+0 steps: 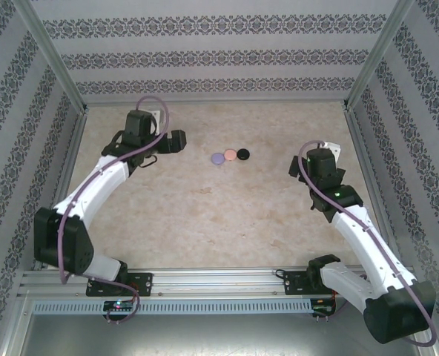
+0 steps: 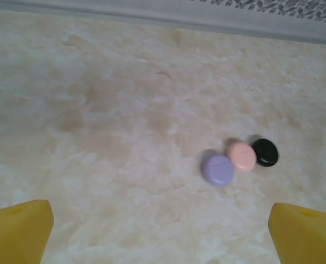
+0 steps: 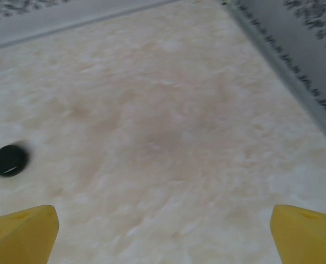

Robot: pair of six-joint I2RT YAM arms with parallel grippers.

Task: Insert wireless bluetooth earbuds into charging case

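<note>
Three round charging cases lie side by side mid-table with lids shut: lilac (image 1: 218, 158), pink (image 1: 230, 155) and black (image 1: 243, 153). The wireless bluetooth earbuds are out of view. My left gripper (image 1: 176, 141) hovers left of the row, open and holding nothing. In the left wrist view the lilac case (image 2: 217, 170), pink case (image 2: 241, 156) and black case (image 2: 264, 152) lie ahead and right of the left gripper (image 2: 163, 236). My right gripper (image 1: 297, 165) stands open to the right of the row. In the right wrist view the black case (image 3: 10, 160) sits far left of the right gripper (image 3: 163, 236).
The marbled beige table (image 1: 227, 215) is fenced by patterned walls with metal posts, and the right wall (image 3: 300, 60) runs close to my right gripper. Bare tabletop stretches between the cases and the arm bases.
</note>
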